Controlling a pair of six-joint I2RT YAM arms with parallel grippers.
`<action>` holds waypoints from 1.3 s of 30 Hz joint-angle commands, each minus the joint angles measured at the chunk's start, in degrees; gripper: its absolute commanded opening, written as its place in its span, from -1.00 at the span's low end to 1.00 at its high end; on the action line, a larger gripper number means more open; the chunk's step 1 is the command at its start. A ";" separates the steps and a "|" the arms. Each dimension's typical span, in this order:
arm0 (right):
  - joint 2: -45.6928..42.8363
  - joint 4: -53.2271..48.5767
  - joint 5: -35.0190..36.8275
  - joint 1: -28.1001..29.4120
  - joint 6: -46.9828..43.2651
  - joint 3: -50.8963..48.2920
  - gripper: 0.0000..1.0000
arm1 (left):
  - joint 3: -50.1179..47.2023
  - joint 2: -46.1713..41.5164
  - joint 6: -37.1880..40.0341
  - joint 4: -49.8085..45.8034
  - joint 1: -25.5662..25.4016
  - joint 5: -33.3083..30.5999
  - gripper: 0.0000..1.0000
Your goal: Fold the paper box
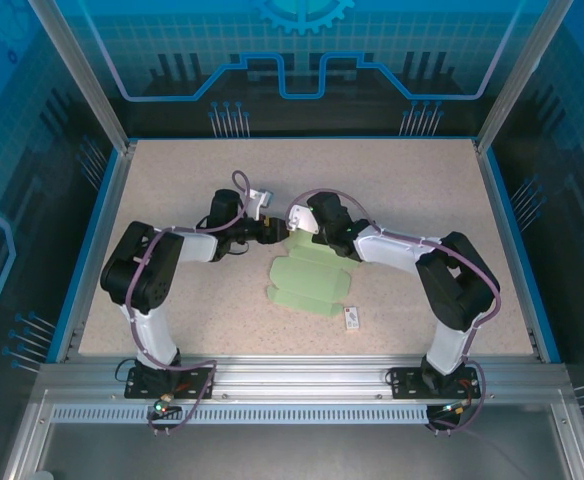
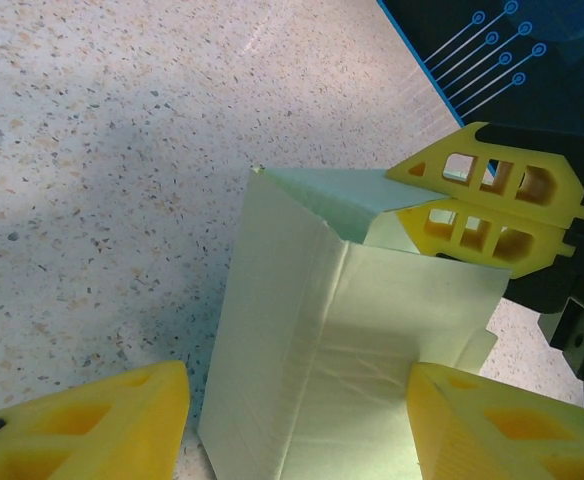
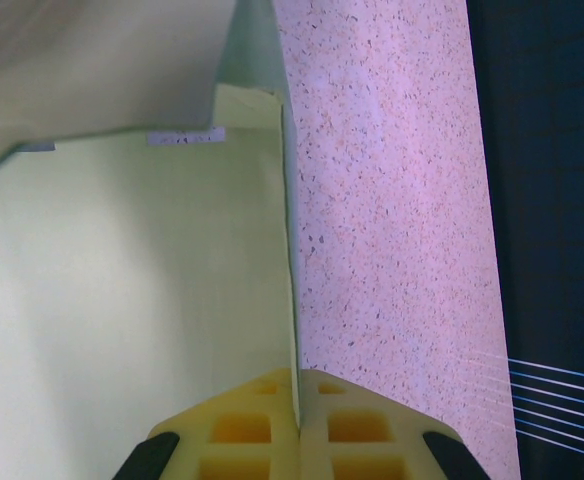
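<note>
1 paper box [image 1: 308,281]: R tool [image 3: 297,385] pinching, L tool [image 2: 297,390] spread.

Speckled beige table [image 1: 422,200], edged in blue. Near its middle, lying mostly flat: pale green card box [image 1: 307,278], an irregular cut-out with flaps, far end lifted off the surface. Just beside its near right corner: small white tag [image 1: 352,318] with a dark mark, flat on the tabletop.
</note>
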 commanded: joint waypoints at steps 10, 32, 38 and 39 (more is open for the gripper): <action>-0.99 -1.24 -2.28 -1.06 -0.65 2.92 -1.00 | 3.83 3.48 -0.91 1.96 -0.43 3.37 0.22; -1.88 2.50 -0.62 -0.64 -3.89 1.12 -1.00 | 5.13 2.99 4.99 -0.36 -0.42 5.16 0.25; -1.85 5.03 1.88 0.59 -5.81 0.13 -1.00 | 4.19 2.95 7.14 0.22 -0.43 5.36 0.25; -1.86 5.10 2.11 0.77 -5.98 0.04 -1.00 | 3.96 2.84 7.43 0.45 -0.43 5.39 0.25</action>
